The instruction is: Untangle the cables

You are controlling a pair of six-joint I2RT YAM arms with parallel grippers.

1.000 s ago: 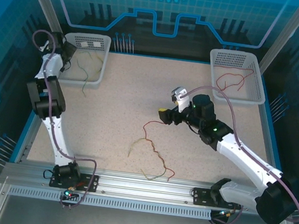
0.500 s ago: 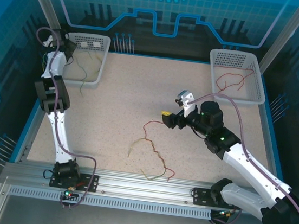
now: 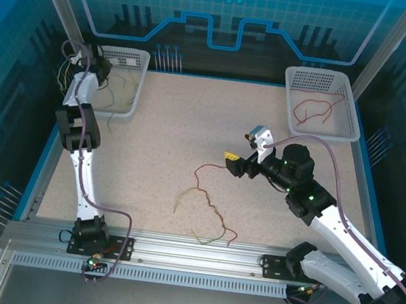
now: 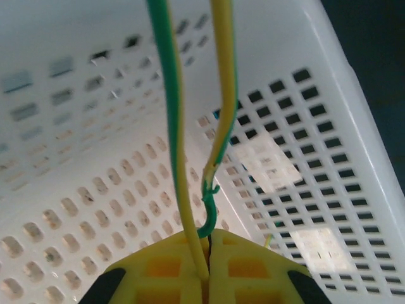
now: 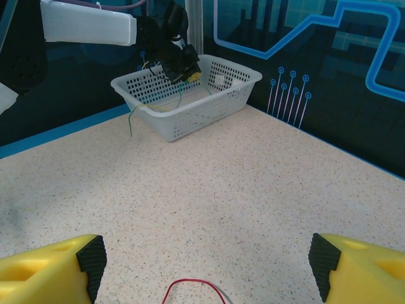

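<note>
My left gripper is shut on a green-and-yellow cable inside the white left basket. In the top view this gripper sits at the basket's back left corner, with yellow-green strands lying in the basket. A tangle of red, yellow and green cables lies on the table's near middle. Its red loop reaches toward my right gripper, which is open and hovers well above it. In the right wrist view the red loop lies between the wide-apart fingers. Nothing is held there.
The white right basket at the back right holds a red cable. The left basket stands at the back left, also seen ahead in the right wrist view. Blue walls close in the speckled table.
The left gripper has shut on the green-and-yellow cable and shifted slightly toward the back right. The right gripper has drifted slightly right, staying open.
</note>
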